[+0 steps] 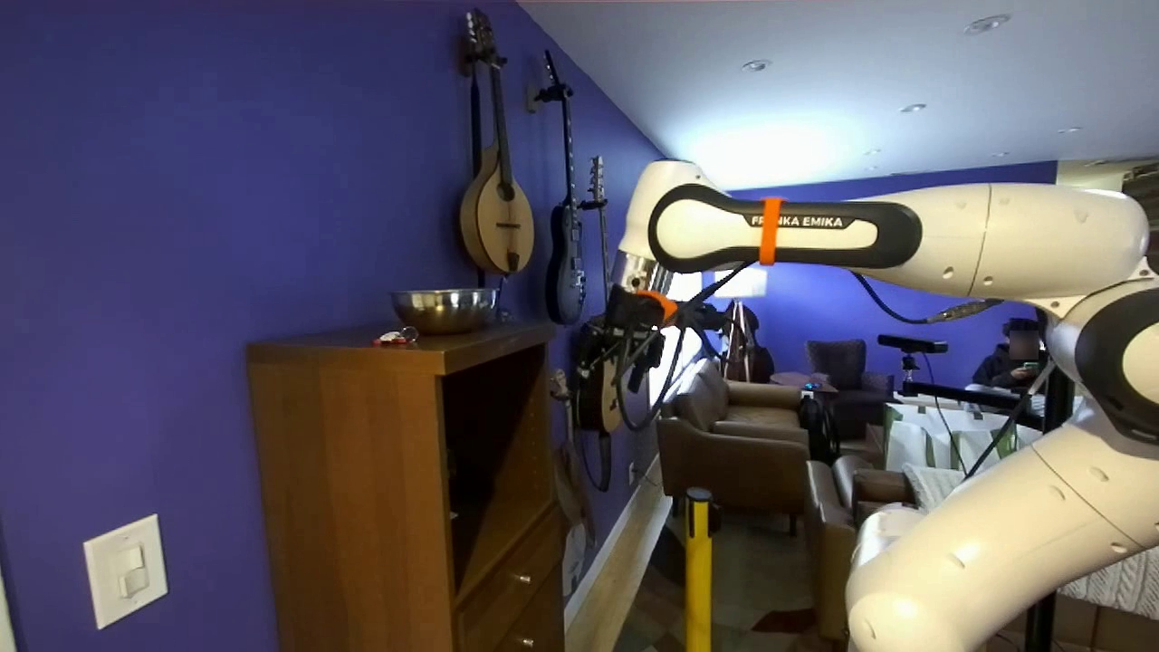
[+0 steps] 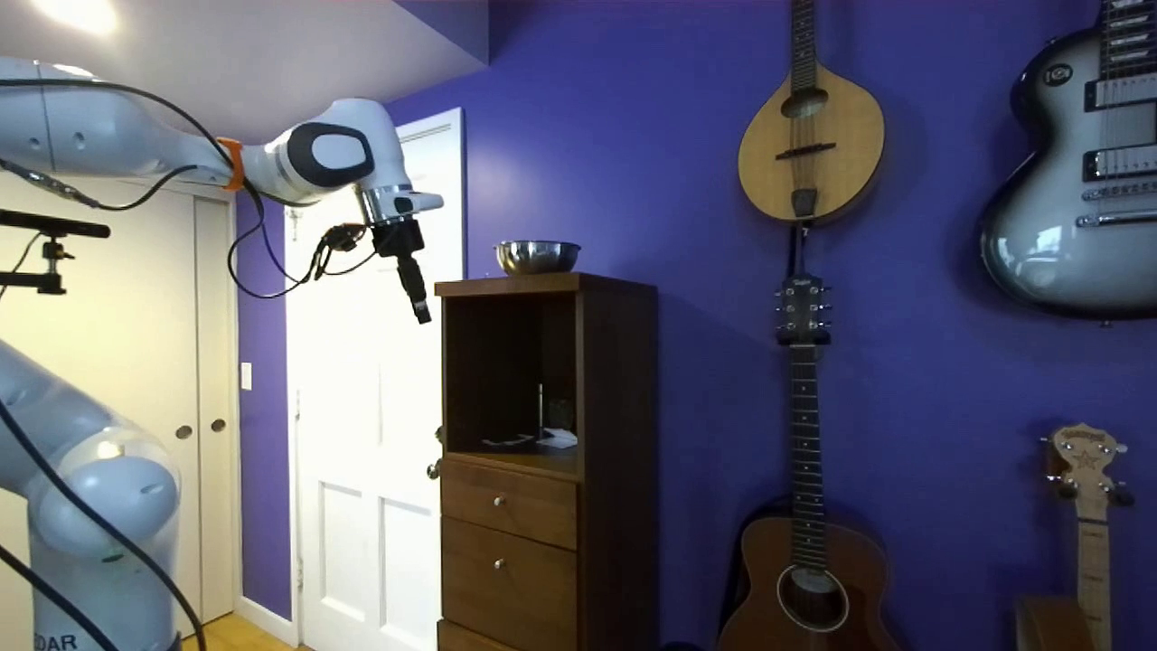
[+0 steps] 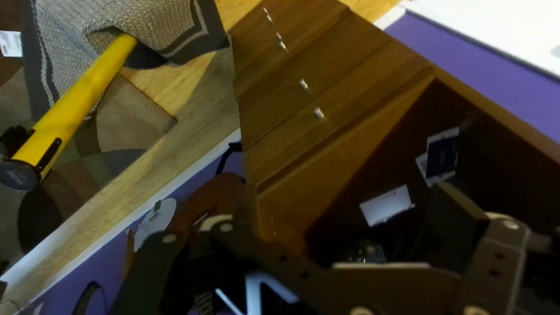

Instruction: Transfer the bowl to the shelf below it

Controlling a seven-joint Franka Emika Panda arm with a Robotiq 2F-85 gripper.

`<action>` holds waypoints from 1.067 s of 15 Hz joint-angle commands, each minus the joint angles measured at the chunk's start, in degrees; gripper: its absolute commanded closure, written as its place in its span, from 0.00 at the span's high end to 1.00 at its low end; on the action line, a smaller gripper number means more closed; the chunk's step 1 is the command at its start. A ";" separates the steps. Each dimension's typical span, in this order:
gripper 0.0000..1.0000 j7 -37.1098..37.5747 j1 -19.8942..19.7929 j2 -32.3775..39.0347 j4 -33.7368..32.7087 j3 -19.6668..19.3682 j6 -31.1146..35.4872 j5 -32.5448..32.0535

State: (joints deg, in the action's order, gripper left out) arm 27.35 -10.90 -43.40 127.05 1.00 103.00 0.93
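One silver bowl [image 2: 538,259] atop the cabinet [image 2: 618,470], above the shelf [image 3: 313,186]; gripper [image 2: 421,314] agape, apart from the bowl.

The big white arm [image 1: 1005,525] is standing bent at its elbow [image 1: 1123,353], and its forearm [image 1: 942,231] is lying almost flat. The wrist [image 2: 387,194] is hanging at the forearm's end. The gripper [image 2: 421,313] is pointing down, leaning a little, and its two dark fingers [image 3: 507,245] are sitting wide apart.

inner floor of the bowl [image 2: 537,260] hidden from you, cabinet [image 2: 619,434] cut off below in both exterior views, shelf [image 3: 315,183] partly hidden by your gripper [image 3: 345,194] in the wrist view
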 commanded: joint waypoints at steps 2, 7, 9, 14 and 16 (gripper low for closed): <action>1.00 4.94 -3.29 2.97 -8.60 -0.67 6.02 1.52; 1.00 3.36 -3.25 1.77 -7.63 -0.62 9.24 0.31; 1.00 9.86 -4.56 3.25 -7.84 1.14 9.32 2.02; 1.00 22.46 -4.35 10.65 -19.07 0.49 8.86 5.32; 1.00 27.34 -4.50 13.98 -25.18 -0.24 7.80 5.31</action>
State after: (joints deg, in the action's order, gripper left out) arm 48.31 -14.27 -35.67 112.15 1.28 113.02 4.60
